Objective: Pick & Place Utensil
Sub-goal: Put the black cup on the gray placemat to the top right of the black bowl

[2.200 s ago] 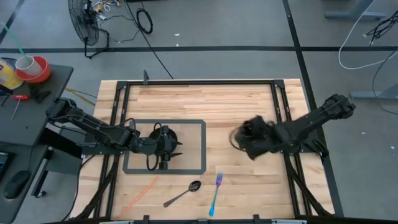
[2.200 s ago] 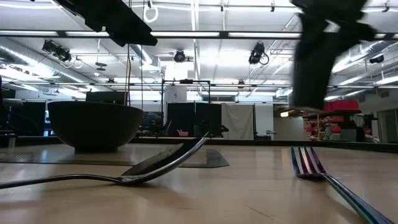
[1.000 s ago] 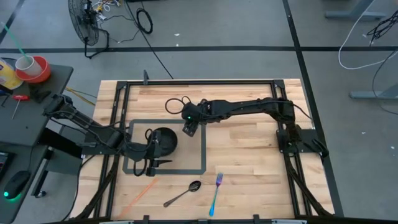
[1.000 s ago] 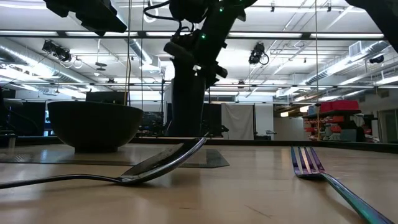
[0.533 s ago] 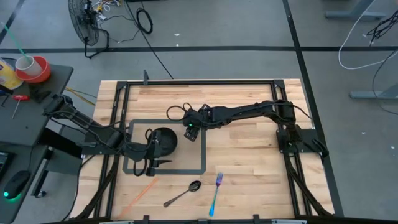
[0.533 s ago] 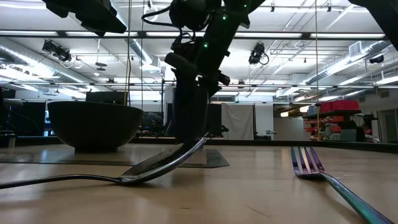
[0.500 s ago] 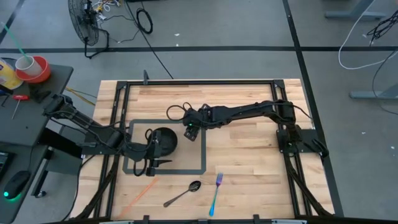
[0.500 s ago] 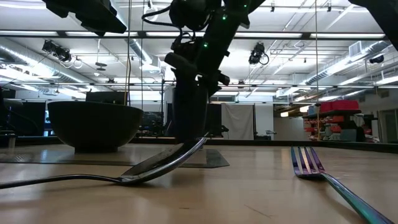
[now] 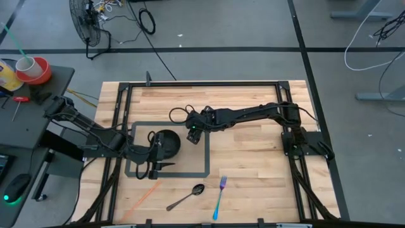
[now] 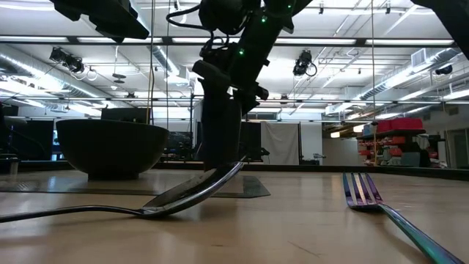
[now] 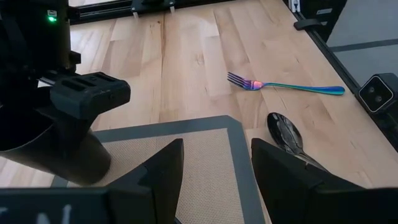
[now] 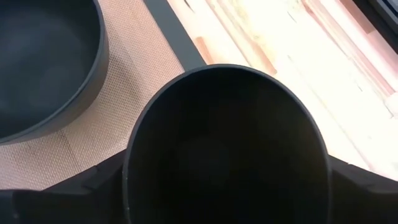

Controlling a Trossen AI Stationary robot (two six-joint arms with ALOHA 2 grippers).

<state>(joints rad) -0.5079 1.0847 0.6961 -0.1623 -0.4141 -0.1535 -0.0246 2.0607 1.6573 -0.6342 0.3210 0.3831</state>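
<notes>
At the centre of the high view the right claw is opening around a dark cup near the right edge of the grey-bordered mat on the wooden worktop. The left claw, fingers spread and empty, sits lower left by the black bowl. The spoon and iridescent fork lie side by side, apart, at bottom centre.

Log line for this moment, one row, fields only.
right gripper: opening around black cup, at mat edge beside bowl | left gripper: open, over mat | spoon, fork: untouched on table
</notes>
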